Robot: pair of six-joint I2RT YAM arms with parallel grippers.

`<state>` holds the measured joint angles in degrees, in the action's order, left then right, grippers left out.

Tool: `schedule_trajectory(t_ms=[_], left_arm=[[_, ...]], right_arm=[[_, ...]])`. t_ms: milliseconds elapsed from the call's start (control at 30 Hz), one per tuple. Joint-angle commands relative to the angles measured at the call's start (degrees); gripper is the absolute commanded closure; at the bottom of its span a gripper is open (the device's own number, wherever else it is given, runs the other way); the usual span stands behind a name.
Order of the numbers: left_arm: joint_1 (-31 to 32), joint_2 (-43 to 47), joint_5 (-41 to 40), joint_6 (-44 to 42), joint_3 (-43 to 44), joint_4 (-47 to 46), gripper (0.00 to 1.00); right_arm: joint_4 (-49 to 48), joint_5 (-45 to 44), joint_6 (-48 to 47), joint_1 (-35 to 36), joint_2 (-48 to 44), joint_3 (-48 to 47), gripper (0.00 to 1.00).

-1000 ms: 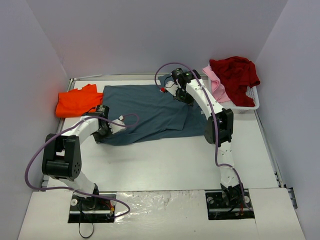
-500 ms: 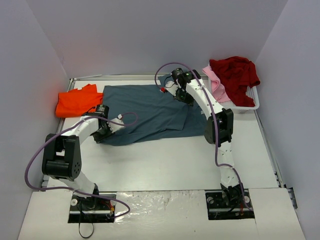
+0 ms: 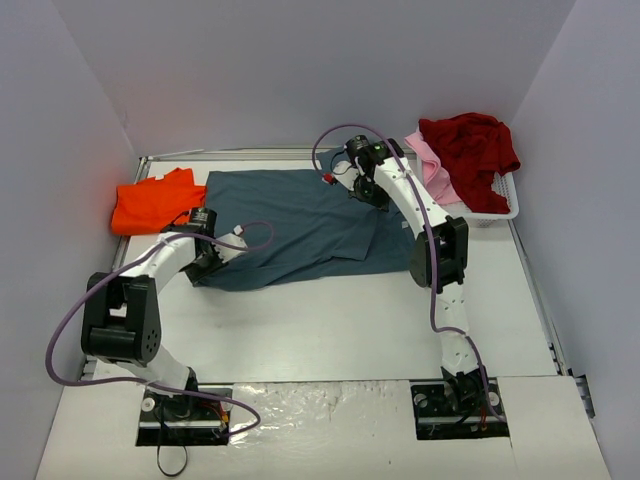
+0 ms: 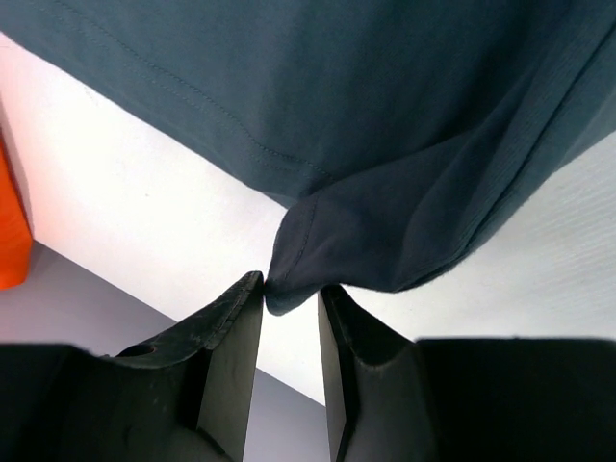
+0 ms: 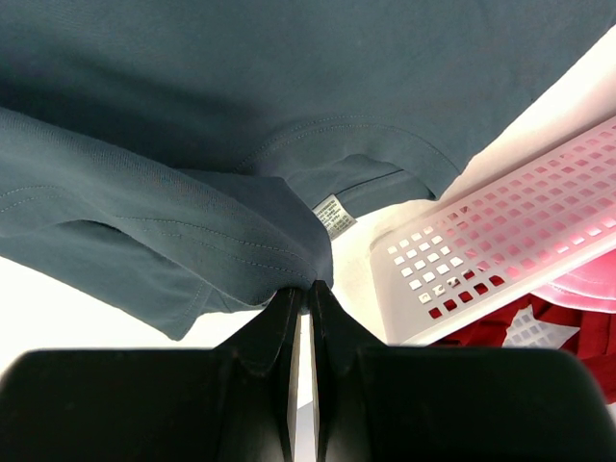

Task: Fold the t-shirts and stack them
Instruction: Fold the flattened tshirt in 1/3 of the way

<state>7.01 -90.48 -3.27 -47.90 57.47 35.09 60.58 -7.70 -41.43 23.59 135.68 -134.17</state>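
Note:
The slate blue-grey t-shirt (image 3: pixel 300 225) lies spread on the white table. My left gripper (image 3: pixel 224 249) is at its near-left corner. In the left wrist view the jaws (image 4: pixel 291 289) stand a little apart, with the shirt's corner (image 4: pixel 289 274) between the fingertips. My right gripper (image 3: pixel 363 192) is at the shirt's far right, by the collar, and is shut on a fold of it (image 5: pixel 260 241) in the right wrist view (image 5: pixel 308 289). The orange t-shirt (image 3: pixel 150 203) lies crumpled at the far left. The dark red t-shirt (image 3: pixel 470 145) and the pale pink t-shirt (image 3: pixel 430 165) lie in the basket.
The white plastic basket (image 3: pixel 497 211) stands at the far right, and its perforated wall (image 5: pixel 481 250) is close beside my right gripper. Grey walls close in the table on the left, back and right. The orange cloth's edge (image 4: pixel 10 231) is just left of my left gripper.
My left gripper has drawn back a little to the left, at the shirt's near-left corner. The right arm and the shirt have hardly moved.

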Motion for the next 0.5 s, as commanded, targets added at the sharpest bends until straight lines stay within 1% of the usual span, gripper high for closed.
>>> schedule_trajectory(t_ms=[0, 233, 300, 400, 467], left_arm=[[-0.5, 3.2, -1.21, 0.35, 2.82, 0.77, 0.72], [-0.5, 3.64, -0.86, 0.7, 4.49, 2.17, 0.72], [-0.5, 3.55, -0.86, 0.61, 4.32, 2.09, 0.76], [-0.5, 2.94, -0.78, 0.79, 4.14, 2.17, 0.89], [-0.5, 2.67, -0.69, 0.79, 3.79, 2.17, 0.89]], right_arm=[[1.48, -1.61, 0.56, -0.48, -0.06, -1.09, 1.0], [1.3, -1.52, 0.65, -0.48, 0.2, -1.18, 1.0], [1.21, -1.52, 0.65, -0.48, 0.38, -1.18, 1.0], [1.3, -1.52, 0.56, -0.48, 0.46, -1.09, 1.0], [1.3, -1.79, 0.65, -0.48, 0.46, -1.01, 1.0]])
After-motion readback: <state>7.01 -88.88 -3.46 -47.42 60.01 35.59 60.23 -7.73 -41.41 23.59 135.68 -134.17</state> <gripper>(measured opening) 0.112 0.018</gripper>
